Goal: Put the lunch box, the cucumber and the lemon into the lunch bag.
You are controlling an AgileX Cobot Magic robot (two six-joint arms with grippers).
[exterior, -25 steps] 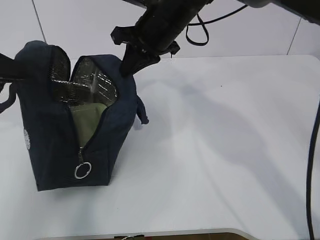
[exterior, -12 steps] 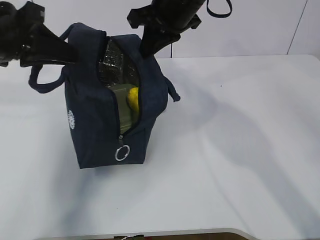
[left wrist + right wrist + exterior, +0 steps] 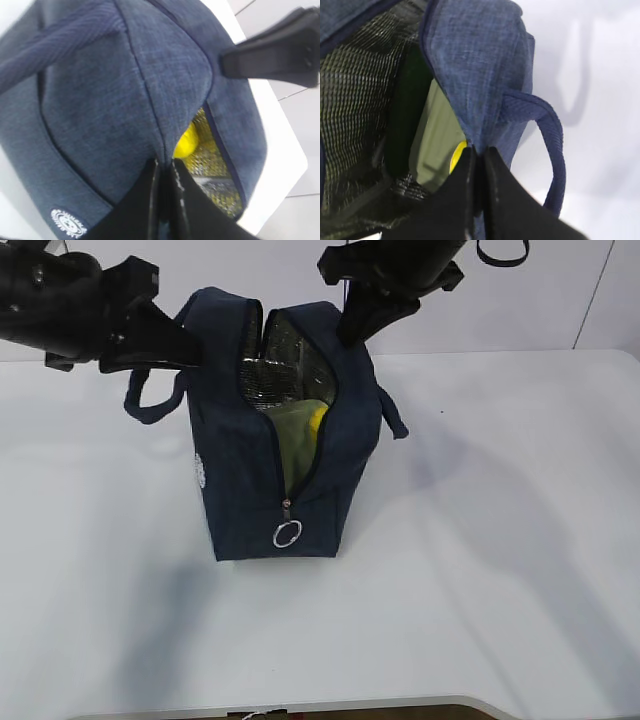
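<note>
You are looking at one lunch bag (image 3: 250, 480) standing on the white table (image 3: 480, 570), holding one lemon (image 3: 316, 422), one green-lidded lunch box (image 3: 292, 440) and one cucumber (image 3: 407, 110). The left gripper (image 3: 162, 172) and right gripper (image 3: 479, 155) are each pinching a rim. A white tiled wall (image 3: 560, 290) is showing behind.

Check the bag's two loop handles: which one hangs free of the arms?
The loop handle on the right side of the lunch bag hangs clear; the left one sits partly behind the left arm.
</note>
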